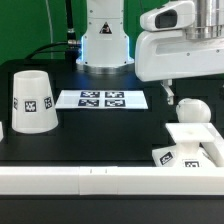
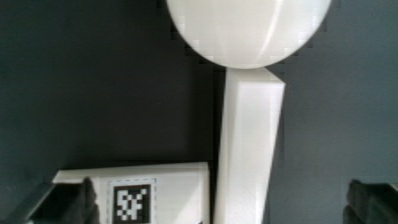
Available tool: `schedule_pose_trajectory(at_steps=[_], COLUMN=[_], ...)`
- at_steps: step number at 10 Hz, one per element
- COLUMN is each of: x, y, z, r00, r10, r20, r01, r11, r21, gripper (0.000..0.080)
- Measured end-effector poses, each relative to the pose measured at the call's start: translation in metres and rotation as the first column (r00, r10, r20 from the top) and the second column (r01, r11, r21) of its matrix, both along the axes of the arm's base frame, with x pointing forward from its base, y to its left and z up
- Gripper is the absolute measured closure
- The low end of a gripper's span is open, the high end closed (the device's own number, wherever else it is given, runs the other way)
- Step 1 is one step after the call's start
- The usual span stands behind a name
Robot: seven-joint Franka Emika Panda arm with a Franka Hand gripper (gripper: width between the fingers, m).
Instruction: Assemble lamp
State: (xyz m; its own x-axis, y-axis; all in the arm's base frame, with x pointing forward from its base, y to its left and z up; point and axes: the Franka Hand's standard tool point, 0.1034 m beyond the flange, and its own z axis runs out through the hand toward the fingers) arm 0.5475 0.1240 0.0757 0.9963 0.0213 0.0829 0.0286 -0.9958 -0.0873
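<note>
The bulb point(image 1: 190, 110) appears to lie on the table behind the square base point(image 1: 196, 142) at the exterior view's right, just below the gripper point(image 2: 214, 204). Its long axis runs from the round head down the neck. The jaws are spread wide on either side and hold nothing. The arm hangs over it, hand pointing down. The shade point(image 1: 30, 100) sits well apart.

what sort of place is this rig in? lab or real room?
Probably a robotics lab bench: black table, fixed marker board, green backdrop, and tagged white lamp parts like the shade.
</note>
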Motion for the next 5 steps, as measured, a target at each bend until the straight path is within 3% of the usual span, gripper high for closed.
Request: schedule_pose_trajectory(at_steps=[3, 5], x=[-0.010, -0.020], y=[-0.008, -0.005], z=[-0.005, -0.005], r00=[0.991, 0.959], r10=[-0.123, -0.179], r20=[-0.058, -0.219], r01=[0.125, 0.189], r11=[0.992, 0.982], r21=[0.031, 0.022], gripper=[0.0101, 0.0101])
